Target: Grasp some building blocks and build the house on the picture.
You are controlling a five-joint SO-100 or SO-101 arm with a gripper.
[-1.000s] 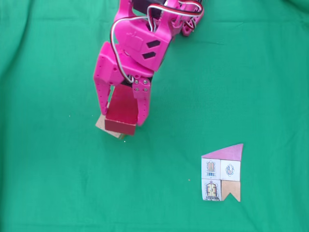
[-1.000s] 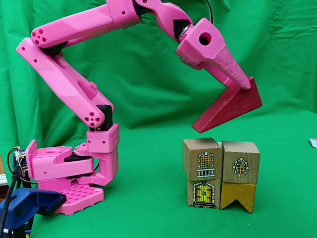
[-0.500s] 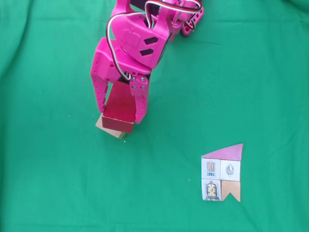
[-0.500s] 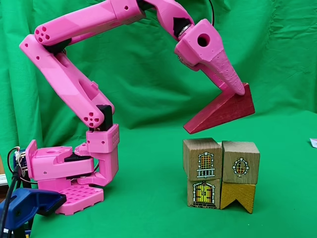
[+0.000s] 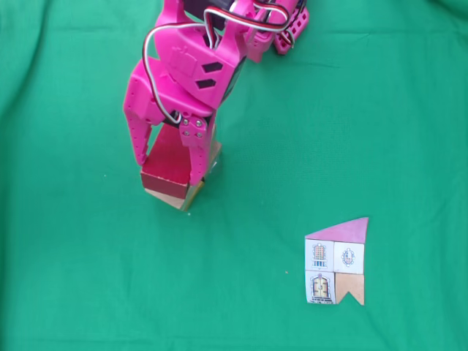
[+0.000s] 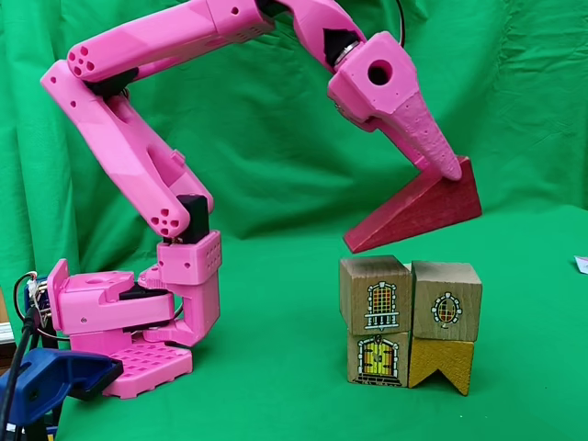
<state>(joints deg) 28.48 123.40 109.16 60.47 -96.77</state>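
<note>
— While the pink arm [image 6: 129, 156] arches over the green cloth [image 5: 380, 110] on the tabletop, what is its end effector [image 6: 450, 170] doing?

— Clamped on the dark-red slab [image 6: 418, 207], which hangs tilted above the block stack [image 6: 409, 322], its low end over the stack's left side, not touching it.

— And the stack itself?

— Four wooden blocks, two on two: a window cube [image 6: 375, 294] and a round-window cube [image 6: 446, 301] on top, a door cube [image 6: 378, 358] and a yellow notched block [image 6: 441, 364] beneath.

— Seen from above?

— There the end effector [image 5: 168, 161] and slab [image 5: 170, 168] cover most of the stack; the paper picture [image 5: 336, 261] lies well apart, toward the lower right.
</note>
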